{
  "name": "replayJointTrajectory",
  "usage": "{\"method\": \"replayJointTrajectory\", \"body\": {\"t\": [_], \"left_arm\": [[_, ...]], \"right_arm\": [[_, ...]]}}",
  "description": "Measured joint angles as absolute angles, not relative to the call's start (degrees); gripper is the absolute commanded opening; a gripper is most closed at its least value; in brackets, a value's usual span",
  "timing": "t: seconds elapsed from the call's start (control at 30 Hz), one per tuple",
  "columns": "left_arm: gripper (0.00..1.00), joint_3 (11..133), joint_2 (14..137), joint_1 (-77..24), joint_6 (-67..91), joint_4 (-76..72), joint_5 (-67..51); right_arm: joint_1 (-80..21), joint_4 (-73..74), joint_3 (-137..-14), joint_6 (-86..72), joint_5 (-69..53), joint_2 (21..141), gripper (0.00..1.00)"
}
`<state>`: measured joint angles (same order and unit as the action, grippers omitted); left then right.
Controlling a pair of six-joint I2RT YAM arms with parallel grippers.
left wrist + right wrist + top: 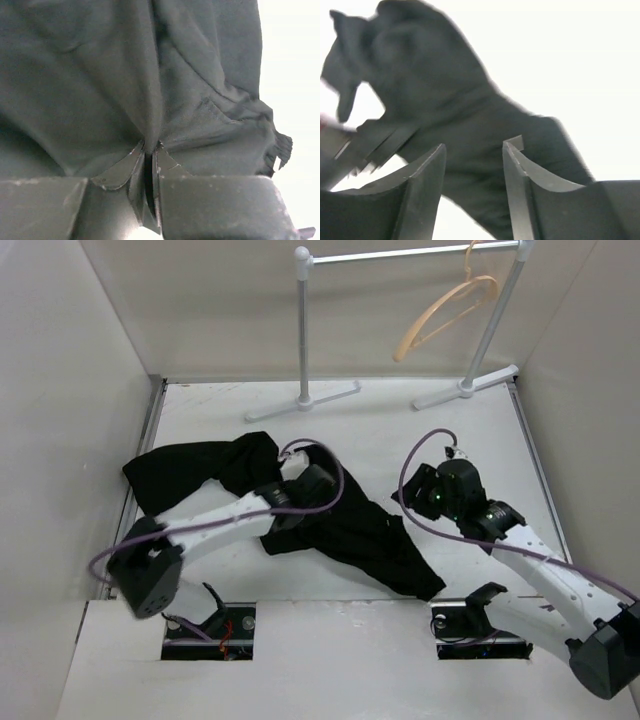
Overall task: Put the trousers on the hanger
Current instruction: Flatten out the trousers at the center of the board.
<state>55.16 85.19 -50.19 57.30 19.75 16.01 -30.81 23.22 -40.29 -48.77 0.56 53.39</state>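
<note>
The black trousers (pixel 360 540) lie crumpled across the table from the back left to the front middle. My left gripper (pixel 305 490) sits on their middle. In the left wrist view its jaws (pixel 150 146) are shut on a raised fold of the trousers (pixel 75 75). My right gripper (pixel 410 496) hovers just right of the cloth's right edge. In the right wrist view it (pixel 475 146) stands open with nothing between the fingers, and the trousers (pixel 445 100) lie beyond them. The tan wooden hanger (pixel 445 310) hangs tilted from the rail at the back right.
A grey metal rail (pixel 400 254) on two posts with white feet (pixel 303 400) stands along the back wall. White walls close in the table on the left, right and back. Purple cables loop off both arms.
</note>
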Motion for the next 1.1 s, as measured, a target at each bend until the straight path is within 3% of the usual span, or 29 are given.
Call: {"method": "replayJointTrajectory", "body": {"t": [0.13,0.27,0.5,0.87,1.0,1.1], "left_arm": [[0.05,41.4,65.6,-50.0,62.5,20.9,18.5],[0.06,31.1,56.8,-48.6,67.3,22.4,18.1],[0.07,25.0,55.2,-46.0,70.9,23.5,16.3],[0.07,25.7,54.3,-45.3,71.3,23.4,16.0],[0.07,26.8,55.0,-45.3,71.2,23.5,16.1],[0.07,27.8,55.4,-45.4,71.2,23.5,16.1]], "right_arm": [[-27.0,23.5,-40.6,-46.7,1.5,59.3,0.62],[-28.5,23.2,-42.2,-44.0,1.5,68.6,0.61],[-36.0,20.4,-43.7,-42.3,-0.9,73.6,0.62],[-45.0,17.9,-38.0,-46.9,-4.7,65.0,0.65],[-43.8,13.8,-38.2,-46.8,-6.9,71.4,0.58],[-43.2,11.3,-39.0,-46.8,-9.1,78.0,0.35]]}}
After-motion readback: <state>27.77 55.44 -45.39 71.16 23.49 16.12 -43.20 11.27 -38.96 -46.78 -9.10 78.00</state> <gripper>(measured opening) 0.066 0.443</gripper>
